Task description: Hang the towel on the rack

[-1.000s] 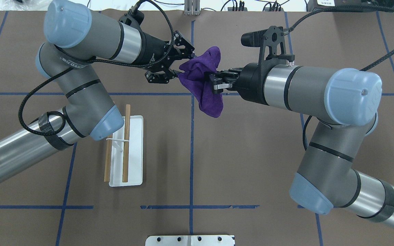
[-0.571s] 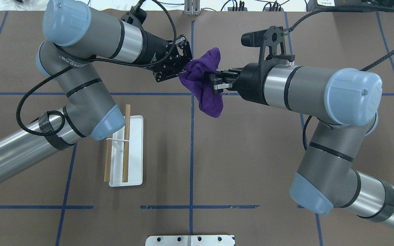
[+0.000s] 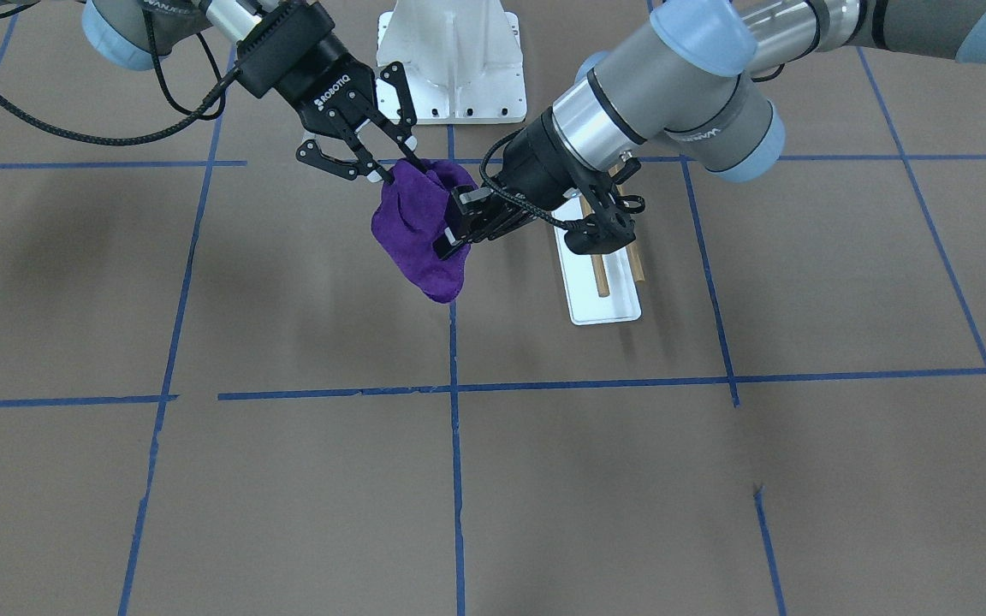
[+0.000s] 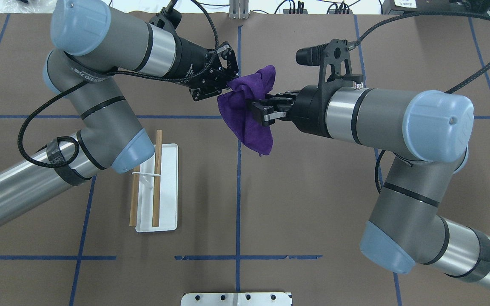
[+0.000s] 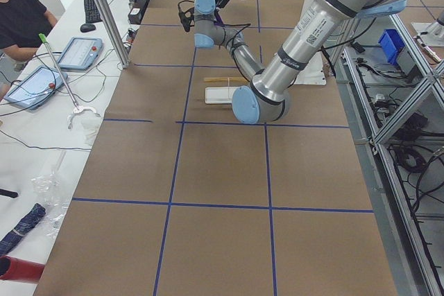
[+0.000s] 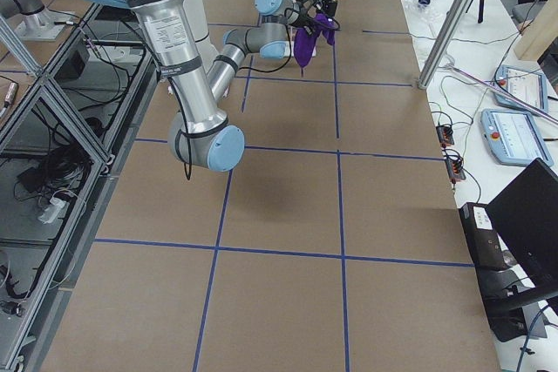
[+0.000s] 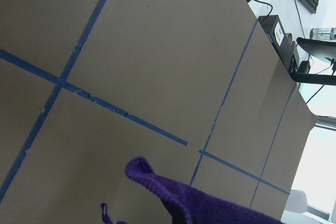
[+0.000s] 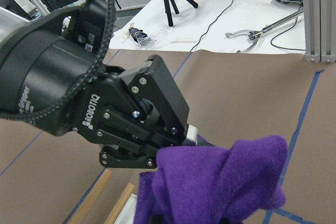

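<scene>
**Purple towel (image 4: 249, 123) held in the air, rack (image 4: 166, 199) not yet reached**

In the front-facing view the towel (image 3: 412, 231) is seen lifted clear of the table (image 3: 630, 479), bunched, with its lower end hanging free. It is pinched by the left pincer (image 3: 459, 229) at one side while the right pincer (image 3: 390, 174) is opening at the upper edge. Probably it is held so in order to be passed or spread before hanging. The rack (image 3: 600, 304) is partly covered by the left arm.

In the overhead view both pincers are found at the cloth from opposite sides, only the left one shut on it. The rack stands well apart, beside the left elbow, and nothing is laid over its two wooden rods (image 4: 156, 178).

In the two side views the pincers are too small to be judged.

In the left wrist view only a purple edge (image 7: 210, 203) is shown at the bottom; the fingers themselves are cut off.

In the right wrist view the left pincer (image 8: 184, 135) is seen shut on the towel (image 8: 226, 182), which hides the right pincer's own fingers.
</scene>
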